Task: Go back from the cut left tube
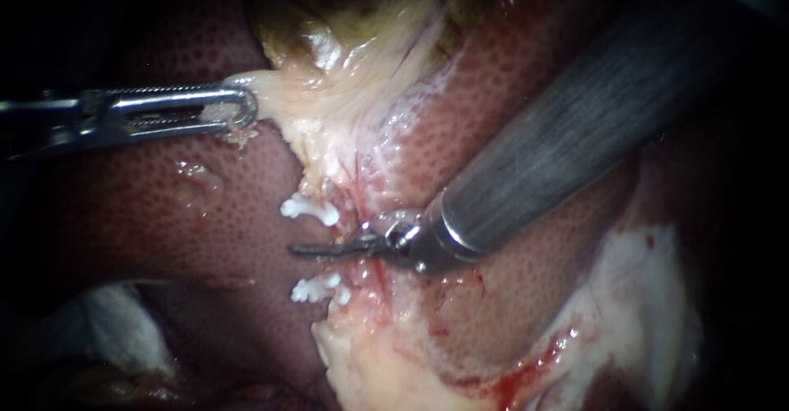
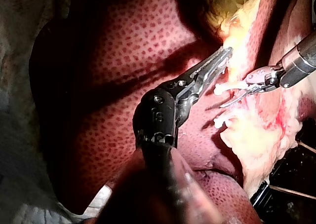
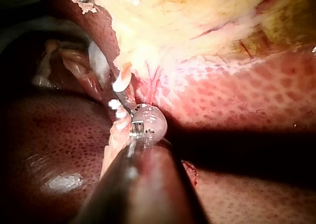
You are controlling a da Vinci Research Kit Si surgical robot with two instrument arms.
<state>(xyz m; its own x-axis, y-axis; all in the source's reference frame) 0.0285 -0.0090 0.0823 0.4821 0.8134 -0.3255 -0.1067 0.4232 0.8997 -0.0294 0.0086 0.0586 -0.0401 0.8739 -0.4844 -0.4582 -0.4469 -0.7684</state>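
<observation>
The cut tube (image 1: 340, 294) lies on the liver (image 1: 164, 222); it has one white clip (image 1: 311, 210) on its upper end and two white clips (image 1: 316, 289) on its lower end; there is a gap between the two ends. The right instrument (image 1: 316, 250) has its thin blades in that gap; the blades lie flat together and hold nothing. The left instrument (image 1: 242, 107) is well away from the cut tube, up and to the left of it; its jaws are closed tight on the edge of the pale tissue (image 1: 329, 107) and hold it.
</observation>
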